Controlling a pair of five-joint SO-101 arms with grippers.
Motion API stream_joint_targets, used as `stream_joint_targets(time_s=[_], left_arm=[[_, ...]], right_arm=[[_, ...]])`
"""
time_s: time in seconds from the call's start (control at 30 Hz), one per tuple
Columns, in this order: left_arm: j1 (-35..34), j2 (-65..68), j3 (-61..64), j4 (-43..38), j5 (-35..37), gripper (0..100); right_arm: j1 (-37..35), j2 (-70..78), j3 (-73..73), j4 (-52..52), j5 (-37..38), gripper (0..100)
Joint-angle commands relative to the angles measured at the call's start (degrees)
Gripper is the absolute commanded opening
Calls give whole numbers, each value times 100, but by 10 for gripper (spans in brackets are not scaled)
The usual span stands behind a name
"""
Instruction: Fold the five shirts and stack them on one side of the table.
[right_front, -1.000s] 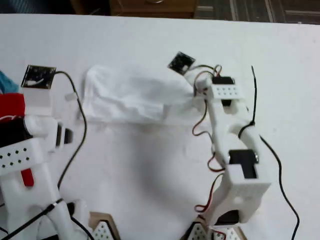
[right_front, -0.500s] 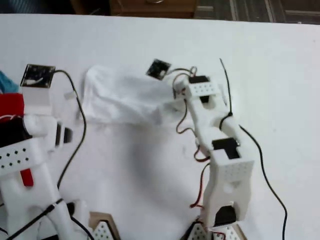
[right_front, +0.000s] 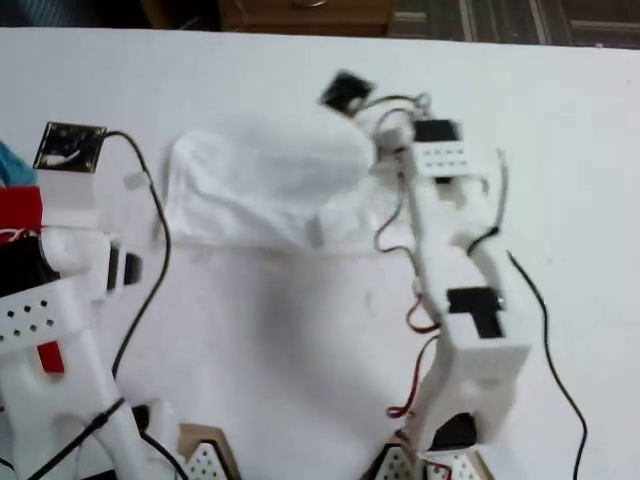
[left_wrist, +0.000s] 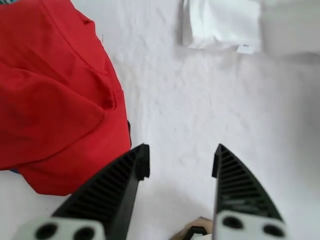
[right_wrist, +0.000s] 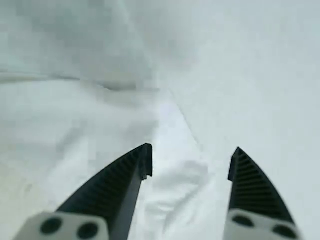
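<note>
1. Two arms stand over the white table (right_front: 250, 340) in the high view. The white shirt (right_front: 250, 185) lies crumpled left of the middle, and the right arm (right_front: 445, 165) stands at its right end. Half a second ago that arm's wrist was lower over the cloth. It has since swung back toward the far edge, and the shirt's right end now looks puffier. The left arm (right_front: 50, 300) has hardly shifted. It stands at the left edge by the red shirt (right_front: 20, 210).
2. In the left wrist view, the left gripper (left_wrist: 181, 150) has its jaws spread, with nothing between them. It hangs over bare table. The red shirt (left_wrist: 50, 95) is bunched just beside one finger, and a corner of the white shirt (left_wrist: 222, 22) lies well apart.
3. In the right wrist view, the right gripper (right_wrist: 191, 152) is also parted and grips nothing. It sits above the white shirt (right_wrist: 75, 135), with a rumpled fold of cloth below the gap between its jaws.
</note>
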Motion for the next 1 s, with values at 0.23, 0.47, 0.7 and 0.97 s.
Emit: stream_joint_targets(time_s=[0.23, 0.47, 0.7, 0.97], left_arm=[[-18, -132, -180, 18, -35, 225], [-18, -132, -171, -35, 0, 224], [-18, -132, -171, -53, 0, 223], [-141, -123, 374, -677, 826, 225]], right_arm=[[1376, -505, -193, 1244, -70, 92], [1525, -541, 167, 1262, -123, 19], [752, -505, 193, 787, -1284, 19], [-31, 40, 167, 488, -1565, 19]])
